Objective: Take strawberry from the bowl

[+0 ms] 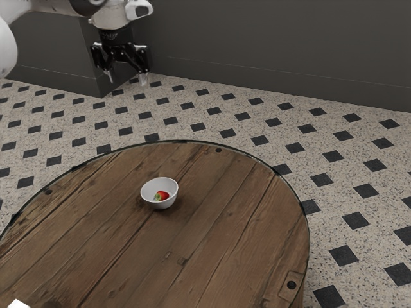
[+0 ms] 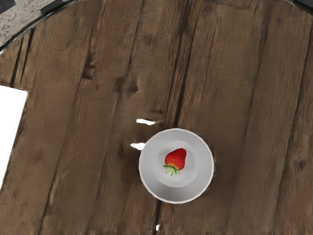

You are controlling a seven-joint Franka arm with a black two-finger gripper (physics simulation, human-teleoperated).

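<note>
Exterior and wrist views of a robotic arm (image 1: pixel 51 5) above a round wooden surface (image 1: pixel 212 237). The white bowl (image 1: pixel 159 194) serves as the point of reference. The strawberry (image 2: pixel 175 159) lies within the bowl, on its side on the bottom; its red flesh bears a green leafy cap (image 2: pixel 171 170), directed toward the exterior view's left relative to the bowl's centre. The bowl stands upright on the wooden planks.

The black pincer (image 1: pixel 126 77) is raised well above the level of the bowl and well apart from it, pointing downward. Its two fingers stand wide, with an empty gap between them.

Well apart from the bowl, at the exterior view's lower left corner, part of a white object (image 1: pixel 18 304) is visible; its identity cannot be determined. In the wrist view, small white patches (image 2: pixel 145 121) occur close beside the bowl; their nature is likewise uncertain. Beyond the bowl, past the dark rim (image 1: pixel 183 141) of the surface, extend a speckled floor (image 1: pixel 225 128) with dark tiles and a grey wall (image 1: pixel 282 45).
</note>
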